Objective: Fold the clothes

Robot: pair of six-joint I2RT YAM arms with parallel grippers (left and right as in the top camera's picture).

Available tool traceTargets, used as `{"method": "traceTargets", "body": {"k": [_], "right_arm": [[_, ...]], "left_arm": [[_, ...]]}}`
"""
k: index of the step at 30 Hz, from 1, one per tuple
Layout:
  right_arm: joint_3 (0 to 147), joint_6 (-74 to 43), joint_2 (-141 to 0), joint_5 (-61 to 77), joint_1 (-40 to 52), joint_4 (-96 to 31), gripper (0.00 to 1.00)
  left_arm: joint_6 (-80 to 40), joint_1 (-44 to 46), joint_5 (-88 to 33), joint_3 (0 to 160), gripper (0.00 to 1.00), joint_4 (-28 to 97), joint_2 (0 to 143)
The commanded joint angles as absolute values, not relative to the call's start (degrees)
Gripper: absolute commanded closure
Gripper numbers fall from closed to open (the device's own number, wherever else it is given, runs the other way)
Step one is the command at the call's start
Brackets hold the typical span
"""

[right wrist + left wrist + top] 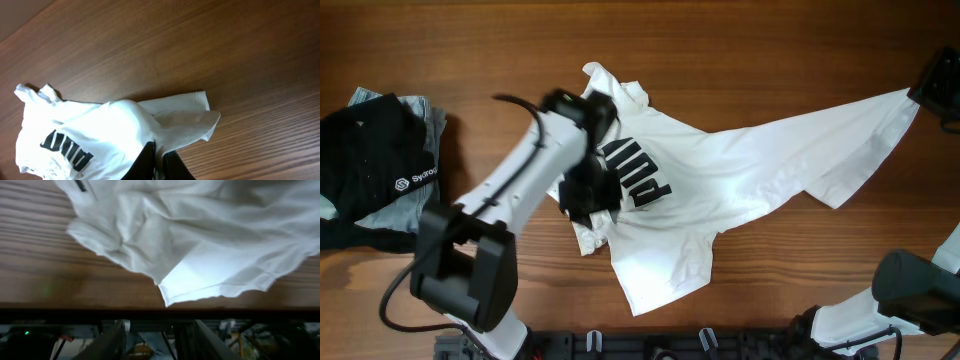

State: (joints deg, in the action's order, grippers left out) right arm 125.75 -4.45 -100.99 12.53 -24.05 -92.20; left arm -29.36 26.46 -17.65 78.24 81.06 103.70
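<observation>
The white T-shirt (740, 160) lies crumpled on the wooden table, its black lettering (638, 172) facing up at centre left. One corner is pulled out towards the far right. My right gripper (926, 92) is shut on that corner; in the right wrist view its fingers (159, 148) pinch the white fabric (100, 130). My left gripper (588, 195) hovers over the shirt's left part, beside the lettering. In the left wrist view its fingers (159, 326) are apart and empty, with the shirt's rumpled hem (200, 225) beyond them.
A black garment with a small white logo (365, 170) lies on a light blue-grey garment (428, 115) at the table's left edge. The table's front edge (75, 305) is close to the shirt's hem. The right arm's base (915, 290) stands at the front right.
</observation>
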Motion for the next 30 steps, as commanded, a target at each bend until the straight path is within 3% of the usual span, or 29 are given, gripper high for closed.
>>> {"method": "traceTargets", "body": {"k": [1,5,8,10,15,17,19,21,22,23,30], "right_arm": [[126.1,-4.5,-101.8,11.6,-23.9,-92.1,0.91],[126.1,-4.5,-101.8,11.6,-23.9,-92.1,0.91],[126.1,-4.5,-101.8,11.6,-23.9,-92.1,0.90],[126.1,-4.5,-101.8,11.6,-23.9,-92.1,0.90],[126.1,-4.5,-101.8,11.6,-23.9,-92.1,0.90],[126.1,-4.5,-101.8,11.6,-23.9,-92.1,0.91],[126.1,-4.5,-101.8,11.6,-23.9,-92.1,0.91],[126.1,-4.5,-101.8,11.6,-23.9,-92.1,0.91],[126.1,-4.5,-101.8,11.6,-23.9,-92.1,0.91],[126.1,-4.5,-101.8,11.6,-23.9,-92.1,0.91],[126.1,-4.5,-101.8,12.1,-23.9,-92.1,0.96]], "left_arm": [[-34.1,31.7,-16.9,71.2,0.54,75.5,101.8],[-38.7,36.0,-13.1,65.7,0.53,66.7,101.8],[-42.5,36.6,-5.9,63.2,0.39,64.1,101.8],[-42.5,36.6,-6.7,61.4,0.36,60.1,101.8],[-42.0,37.2,-13.5,58.3,0.38,51.1,101.8],[-42.1,37.8,-13.4,58.3,0.44,49.6,101.8],[-42.1,37.9,-12.2,58.3,0.68,48.8,101.9],[-42.5,37.9,-10.3,58.3,0.81,48.2,101.9],[-42.5,37.8,-9.9,58.3,0.92,48.1,101.9],[-42.5,37.6,-9.7,58.3,0.96,48.1,101.9],[-37.4,30.5,0.4,64.0,0.96,55.4,94.5]]}}
